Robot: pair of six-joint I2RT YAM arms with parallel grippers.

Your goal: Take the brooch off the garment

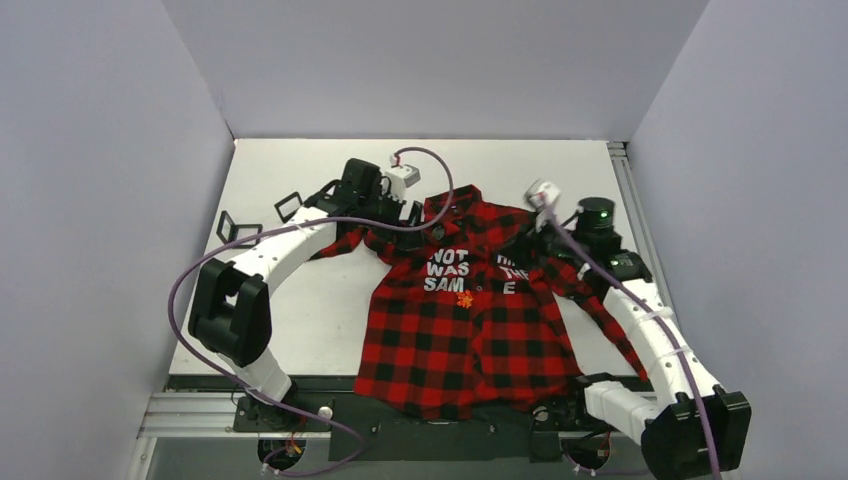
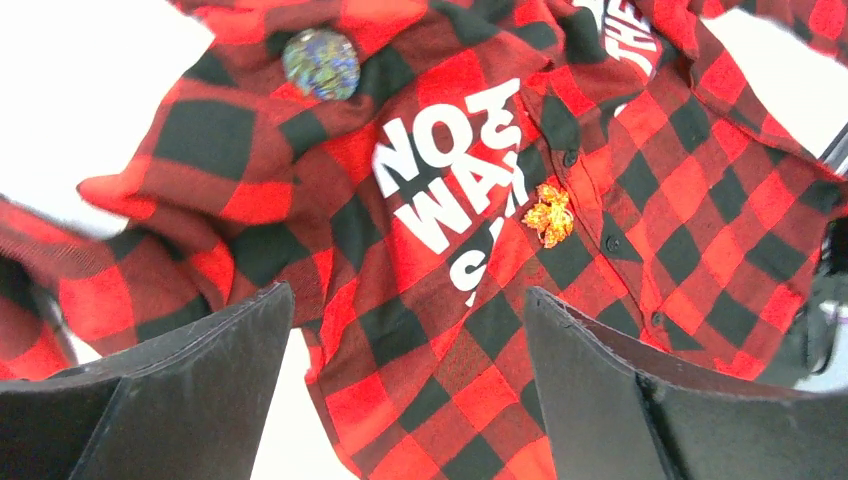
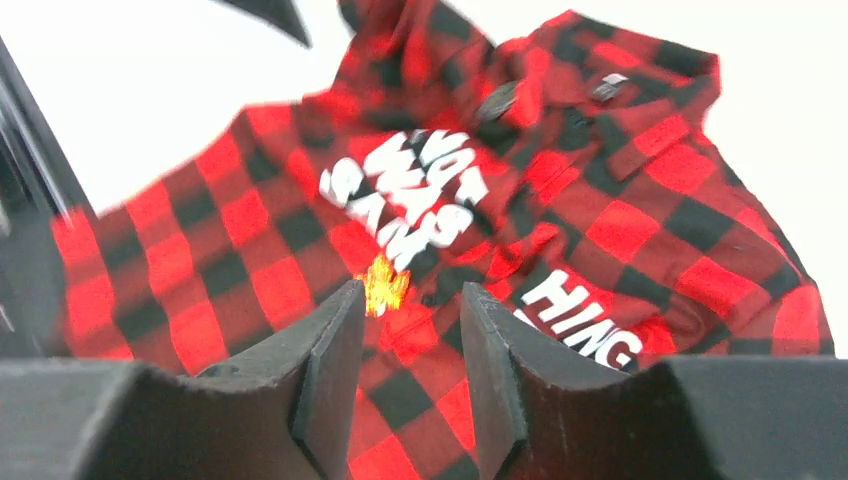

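The red-and-black check garment (image 1: pixel 470 330) lies flat on the white table, collar at the far end. The small orange-gold brooch (image 1: pixel 464 298) is pinned by the button placket, just below the white letters. It shows in the left wrist view (image 2: pixel 548 213) and in the right wrist view (image 3: pixel 383 283). My left gripper (image 1: pixel 405 215) hovers over the shirt's left shoulder, wide open and empty (image 2: pixel 408 295). My right gripper (image 1: pixel 522 245) hovers over the right chest, open by a narrower gap with nothing in it (image 3: pixel 408 295). The brooch lies just beyond its left fingertip (image 3: pixel 345 300).
A round, mottled button badge (image 2: pixel 321 63) sits on the shirt near the collar. The sleeves spread out under both arms. Grey walls close in the table (image 1: pixel 300 310) on three sides, and a metal rail (image 1: pixel 630 200) runs along its right edge.
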